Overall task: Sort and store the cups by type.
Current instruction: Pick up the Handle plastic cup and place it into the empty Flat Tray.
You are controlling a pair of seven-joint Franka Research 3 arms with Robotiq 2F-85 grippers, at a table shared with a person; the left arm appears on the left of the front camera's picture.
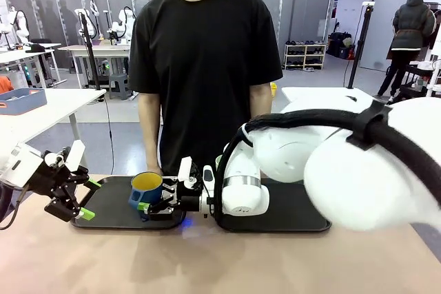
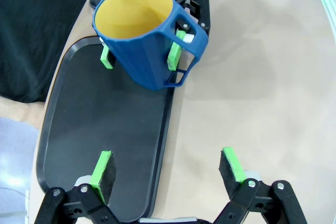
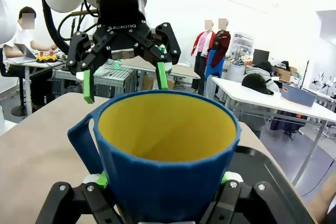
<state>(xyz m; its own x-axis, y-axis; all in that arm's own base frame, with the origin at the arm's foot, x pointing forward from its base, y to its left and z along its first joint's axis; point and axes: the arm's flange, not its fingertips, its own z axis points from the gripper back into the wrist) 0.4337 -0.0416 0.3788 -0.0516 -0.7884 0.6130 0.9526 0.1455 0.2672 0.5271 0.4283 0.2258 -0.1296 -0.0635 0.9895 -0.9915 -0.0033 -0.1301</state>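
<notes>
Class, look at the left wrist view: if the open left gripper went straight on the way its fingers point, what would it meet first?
Probably the black tray: the left gripper hangs open over the tray's edge, one finger above the tray, the other above the table. The blue mug lies farther ahead, though depth is unclear.

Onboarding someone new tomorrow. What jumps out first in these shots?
The dark blue mug with its yellow inside, clamped in the right gripper above the left black tray. Next, the left gripper, open with green pads, over that tray's other end, and a person in a black shirt across the table.
</notes>
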